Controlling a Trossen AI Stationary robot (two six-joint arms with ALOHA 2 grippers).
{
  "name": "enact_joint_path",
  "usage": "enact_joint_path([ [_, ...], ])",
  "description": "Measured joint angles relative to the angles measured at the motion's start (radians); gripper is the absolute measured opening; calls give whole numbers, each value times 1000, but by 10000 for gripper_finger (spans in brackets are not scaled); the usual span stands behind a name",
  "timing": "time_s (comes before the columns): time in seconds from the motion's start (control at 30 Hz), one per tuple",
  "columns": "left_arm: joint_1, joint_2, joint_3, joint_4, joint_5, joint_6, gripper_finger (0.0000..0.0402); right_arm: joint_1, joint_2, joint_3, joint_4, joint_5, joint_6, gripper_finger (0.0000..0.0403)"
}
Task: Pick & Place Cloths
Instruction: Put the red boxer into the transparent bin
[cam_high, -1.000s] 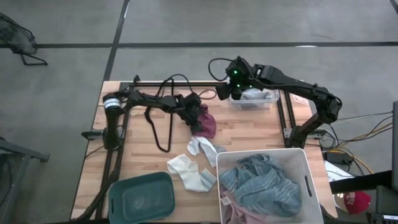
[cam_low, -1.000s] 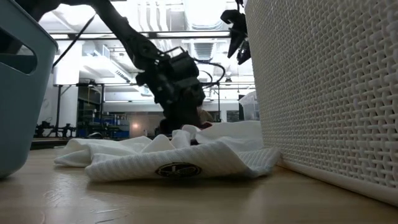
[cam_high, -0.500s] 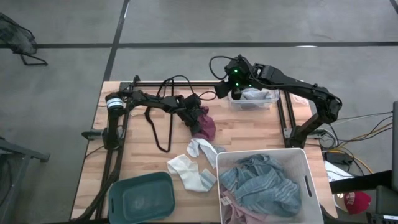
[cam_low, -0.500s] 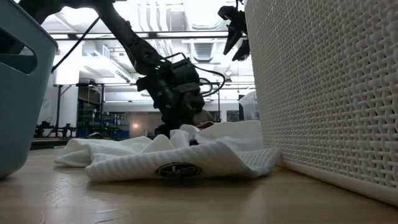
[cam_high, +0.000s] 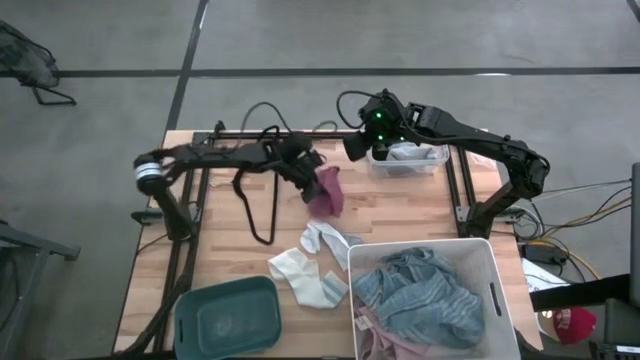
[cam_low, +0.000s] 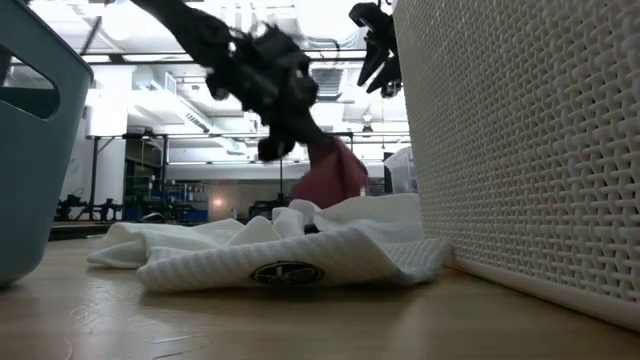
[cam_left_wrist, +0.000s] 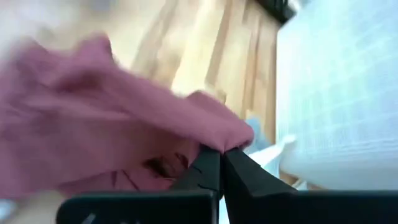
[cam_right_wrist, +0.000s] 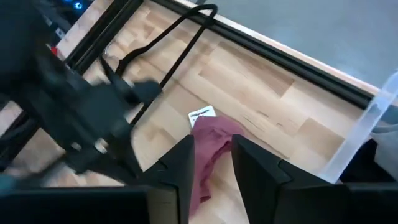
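The left tool (cam_high: 310, 170) is clenching the maroon cloth (cam_high: 328, 191), which is hanging below it, lifted clear of the counter (cam_high: 400, 205) and the white cloths (cam_high: 310, 270) lying there. In the left wrist view its fingertips (cam_left_wrist: 219, 163) are pressing together on a fold of the fabric. The right tool (cam_high: 355, 145) is hovering released, fingers apart, beside the clear bin (cam_high: 408, 160) holding a grey cloth. The white basket (cam_high: 495, 290) is holding blue-striped and pink cloths. The teal bin (cam_high: 228, 318) is sitting near the counter's front edge.
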Motion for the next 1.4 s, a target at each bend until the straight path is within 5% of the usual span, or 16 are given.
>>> enact_joint_path([
  [0.4, 39, -279, 0, -32, -248, -22, 3, 29, -1, 0, 94, -200, -232, 47],
  [0.87, 110, -438, 0, 26, -366, -199, 4, 41, 0, 0, 427, -201, -232, 22],
  [1.1, 112, -466, 1, 155, -366, -261, 4, 43, 2, 0, 477, -129, -245, 73],
  [1.4, 112, -473, 1, 272, -366, -300, 5, 61, 2, 0, 567, -51, -293, 231],
])
